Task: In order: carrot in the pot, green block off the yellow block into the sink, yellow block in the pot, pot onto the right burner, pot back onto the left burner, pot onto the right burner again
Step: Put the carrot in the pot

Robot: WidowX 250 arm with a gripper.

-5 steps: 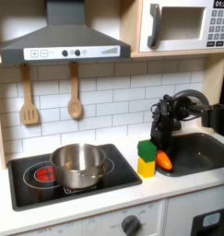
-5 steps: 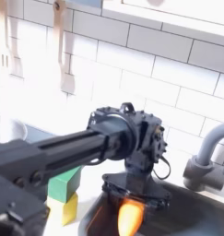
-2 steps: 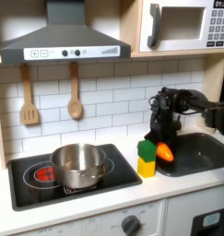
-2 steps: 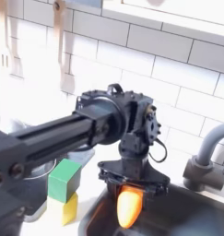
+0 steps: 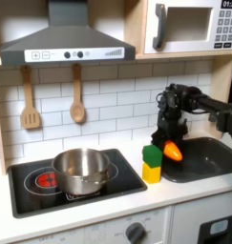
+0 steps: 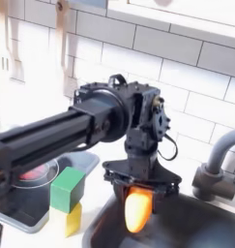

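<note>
My gripper (image 5: 171, 150) (image 6: 139, 205) hangs above the sink's near-left corner, shut on the orange carrot (image 5: 172, 152) (image 6: 137, 208), which points downward in the air. The green block (image 5: 152, 155) (image 6: 65, 188) sits stacked on the yellow block (image 5: 151, 172) (image 6: 71, 219) on the counter just left of the carrot in both exterior views. The steel pot (image 5: 81, 169) stands on the right burner of the black stovetop (image 5: 31, 183), well left of the gripper.
The dark sink (image 5: 205, 155) lies right of the blocks, with a grey faucet (image 6: 218, 163) behind it. A spatula (image 5: 30, 100) and a wooden spoon (image 5: 77, 95) hang on the tiled wall. A microwave (image 5: 194, 25) sits above the arm.
The gripper has lifted the carrot up out of the sink edge area. The blocks and the pot have not moved.
</note>
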